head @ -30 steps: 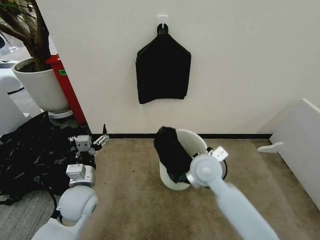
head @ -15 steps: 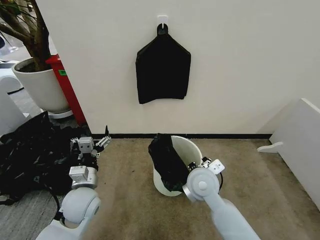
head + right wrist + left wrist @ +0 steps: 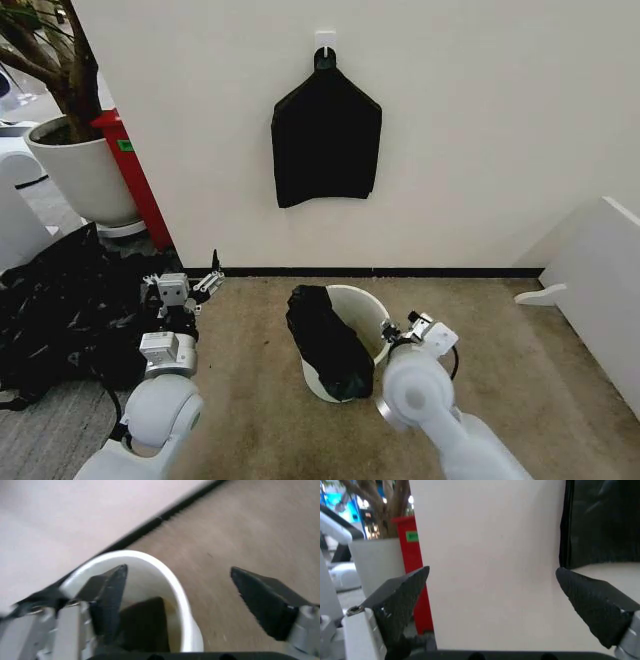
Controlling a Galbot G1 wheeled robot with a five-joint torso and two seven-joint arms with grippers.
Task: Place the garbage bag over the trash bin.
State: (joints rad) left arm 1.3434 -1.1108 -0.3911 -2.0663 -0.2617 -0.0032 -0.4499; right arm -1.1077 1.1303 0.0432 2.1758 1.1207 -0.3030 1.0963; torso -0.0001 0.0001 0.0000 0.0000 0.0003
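The cream-white trash bin (image 3: 368, 309) stands on the carpet near the wall. The glossy black garbage bag (image 3: 325, 342) is draped over its left rim, hanging partly inside and partly down the outside. My right gripper (image 3: 404, 329) hovers open at the bin's right rim. In the right wrist view, the right gripper (image 3: 178, 570) has its fingers spread either side of the bin's rim (image 3: 167, 578), and the garbage bag (image 3: 145, 624) shows dark inside. My left gripper (image 3: 183, 281) waits open and empty to the left, near the wall's base; the left gripper (image 3: 492, 570) faces the wall.
A flat black bundle (image 3: 325, 140) hangs from a wall hook above the bin. A big black plastic heap (image 3: 60, 310) covers the floor at left, near a white plant pot (image 3: 85, 170) and a red object (image 3: 135, 180). A white panel (image 3: 600, 290) stands at right.
The bin with the bag on it has shifted left and nearer to me. My right arm has risen a little. The left arm has hardly moved.
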